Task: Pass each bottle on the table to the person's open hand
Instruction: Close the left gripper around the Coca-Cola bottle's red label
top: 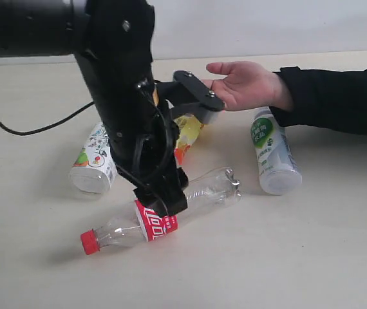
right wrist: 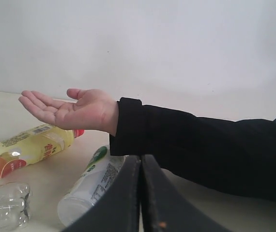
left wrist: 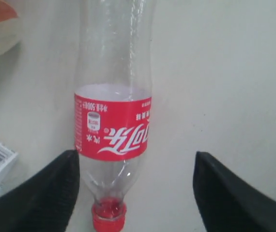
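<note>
Where the table (top: pixel 325 257) runs furthest left, the white floral bottle (top: pixel 93 161) lies on its side. Next comes the clear cola bottle (top: pixel 161 222), empty-looking with a red label and red cap, lying flat. The left fingers (left wrist: pixel 41 193) are spread above it, both still clear of it. Behind it, the yellow bottle (top: pixel 188 129) is half hidden by the arm. Further right, the green-white bottle (top: pixel 270 151) lies just in front of the person's open hand (top: pixel 244 84). The right fingers (right wrist: pixel 123 198) are pressed together.

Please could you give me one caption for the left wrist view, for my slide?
Open left gripper hovers above the clear Coca-Cola bottle lying on the table, its red cap toward the camera.
</note>
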`<state>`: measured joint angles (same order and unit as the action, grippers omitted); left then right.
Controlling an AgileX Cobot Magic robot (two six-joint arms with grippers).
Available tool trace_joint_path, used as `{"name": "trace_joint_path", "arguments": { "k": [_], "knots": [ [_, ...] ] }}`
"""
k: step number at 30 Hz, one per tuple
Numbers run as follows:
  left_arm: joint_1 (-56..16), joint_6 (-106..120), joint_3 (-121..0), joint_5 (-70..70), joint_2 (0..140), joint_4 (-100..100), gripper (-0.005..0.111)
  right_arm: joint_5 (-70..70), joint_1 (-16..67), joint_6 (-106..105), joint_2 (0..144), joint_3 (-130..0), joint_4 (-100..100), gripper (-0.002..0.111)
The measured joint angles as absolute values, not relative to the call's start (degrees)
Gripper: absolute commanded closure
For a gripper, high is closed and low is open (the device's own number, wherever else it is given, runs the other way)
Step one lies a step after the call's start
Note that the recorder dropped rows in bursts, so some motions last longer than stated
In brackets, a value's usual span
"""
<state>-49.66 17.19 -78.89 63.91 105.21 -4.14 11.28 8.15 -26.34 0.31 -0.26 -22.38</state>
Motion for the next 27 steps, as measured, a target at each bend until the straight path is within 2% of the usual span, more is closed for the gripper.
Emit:
{"name": "trace_joint_path", "arguments": {
  "k": [7, 11, 27],
  "knots": [
    [-50.66, 17.41, -83.22, 62.66, 112.45, -0.99, 0.041, 11.28, 8.15, -26.34, 0.31, -0.26, -22.38, 0.108],
    [-50.79, 17.41, -83.40, 61.24, 114.91, -0.60, 0.030, 11.28, 8.15, -26.34, 0.31, -0.26, -22.38, 0.108],
    [-50.79, 17.41, -83.49, 58.84, 120.69, -0.50, 0.030, 11.28, 8.15, -26.34, 0.31, -0.26, -22.38, 0.108]
  ]
}}
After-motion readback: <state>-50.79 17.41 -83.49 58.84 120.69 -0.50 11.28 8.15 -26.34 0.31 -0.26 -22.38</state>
